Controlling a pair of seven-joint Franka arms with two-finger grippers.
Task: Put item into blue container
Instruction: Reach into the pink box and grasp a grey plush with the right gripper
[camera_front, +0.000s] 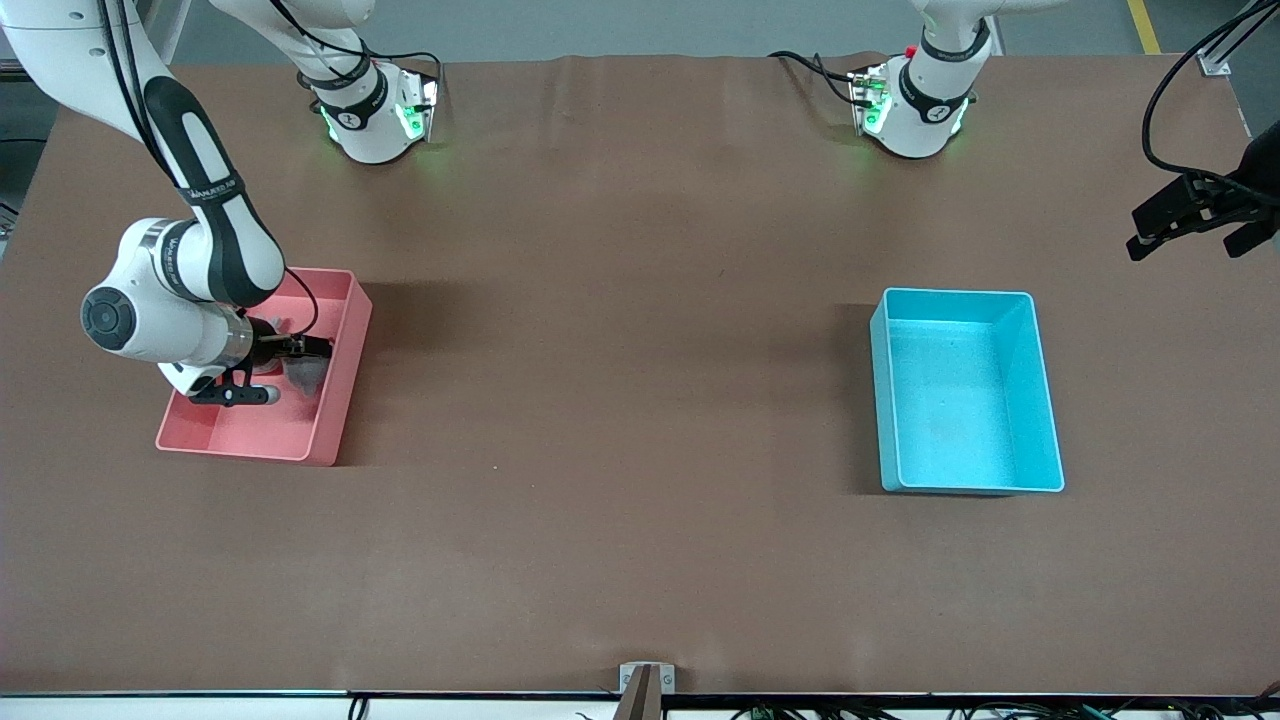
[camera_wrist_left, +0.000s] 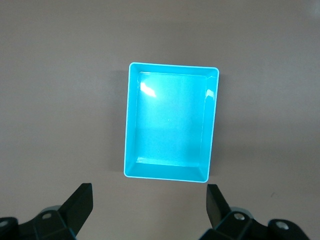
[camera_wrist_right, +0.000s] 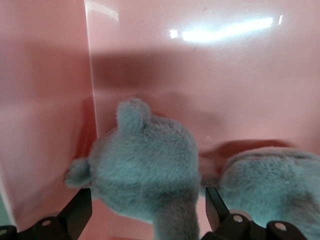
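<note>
A grey plush toy (camera_wrist_right: 145, 165) with small round ears lies in the pink bin (camera_front: 340, 390), against one of the bin's walls (camera_wrist_right: 45, 100). My right gripper (camera_wrist_right: 147, 210) is down inside that bin, open, with one finger on each side of the toy. From the front the toy (camera_front: 306, 374) shows as a grey patch under the right gripper (camera_front: 300, 352). The blue container (camera_front: 880, 400) stands empty toward the left arm's end of the table. My left gripper (camera_wrist_left: 147, 205) hangs open high above the table, looking down on the blue container (camera_wrist_left: 131, 120); it holds nothing.
A second grey furry mass (camera_wrist_right: 270, 185) lies beside the toy in the pink bin; I cannot tell whether it is part of the same toy. The left gripper (camera_front: 1190, 215) waits by the table's edge. Brown tabletop (camera_front: 620, 400) lies between the bins.
</note>
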